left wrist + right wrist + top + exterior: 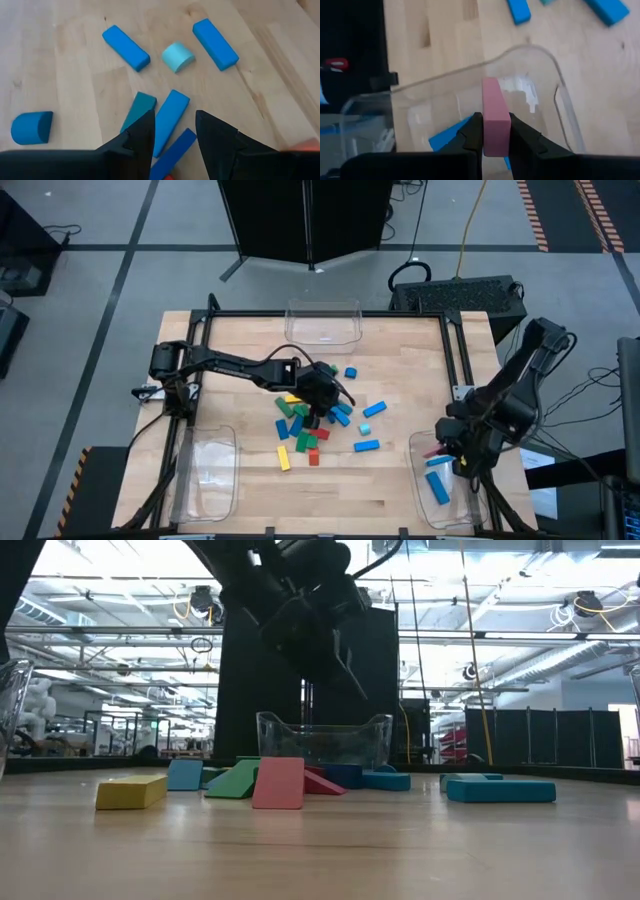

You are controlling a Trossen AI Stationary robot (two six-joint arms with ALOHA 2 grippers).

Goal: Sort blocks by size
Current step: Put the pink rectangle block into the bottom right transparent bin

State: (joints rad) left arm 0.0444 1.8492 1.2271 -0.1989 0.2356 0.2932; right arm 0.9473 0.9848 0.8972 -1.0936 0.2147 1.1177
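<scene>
Right wrist view: right gripper [496,131] jaws grasp a pink block [495,116] above the clear bin [560,90]; left wrist view: left gripper [172,132] jaws released over blue blocks [170,120], well apart from bin.

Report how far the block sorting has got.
Done: two blue bars lie in the right bin. In hand: the right gripper holds a pink block over that bin; the left gripper, open, hovers over the pile. Left: most blocks, still on the table.

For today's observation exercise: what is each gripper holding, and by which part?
The right gripper pinches a pink block by its long flat sides, above a clear bin. The left gripper holds nothing.
</scene>
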